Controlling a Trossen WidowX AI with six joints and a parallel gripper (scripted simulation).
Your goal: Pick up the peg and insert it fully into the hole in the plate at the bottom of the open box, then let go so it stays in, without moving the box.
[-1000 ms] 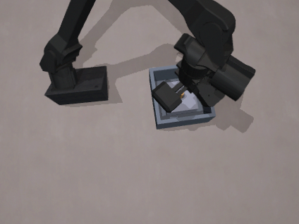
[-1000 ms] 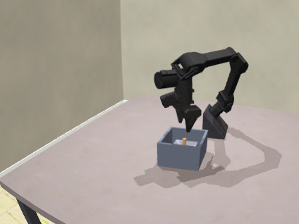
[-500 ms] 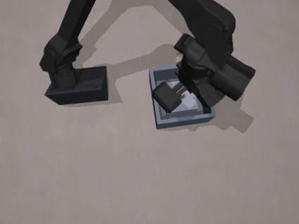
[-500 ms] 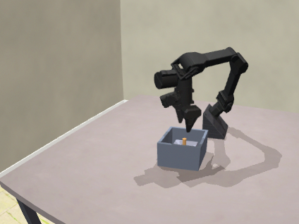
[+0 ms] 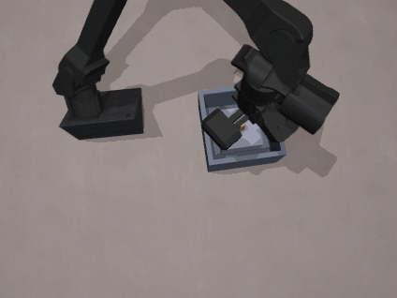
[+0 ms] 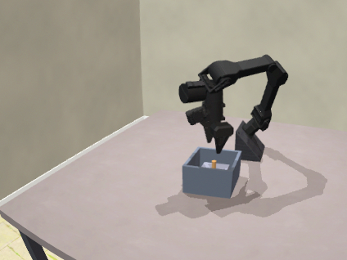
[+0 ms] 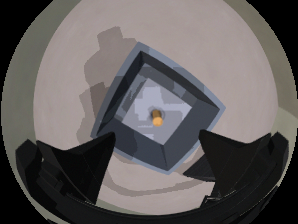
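The orange peg [image 6: 214, 163] [image 7: 157, 120] [image 5: 242, 126] stands upright in the pale plate [image 7: 142, 95] [image 6: 223, 167] at the bottom of the blue-grey open box [image 5: 243, 162] [image 6: 206, 184] [image 7: 170, 155]. Only its top end shows above the plate. My gripper [image 6: 218, 143] [image 7: 158, 136] is open and empty. It hangs above the box's rim, straight over the peg, with its two dark fingers spread wide on either side. In the overhead view the wrist and arm cover most of the box's inside.
The arm's dark base block [image 5: 110, 114] [image 6: 249, 143] stands on the table beside the box. The table's front-left edge [image 6: 74, 157] runs diagonally, with walls behind it.
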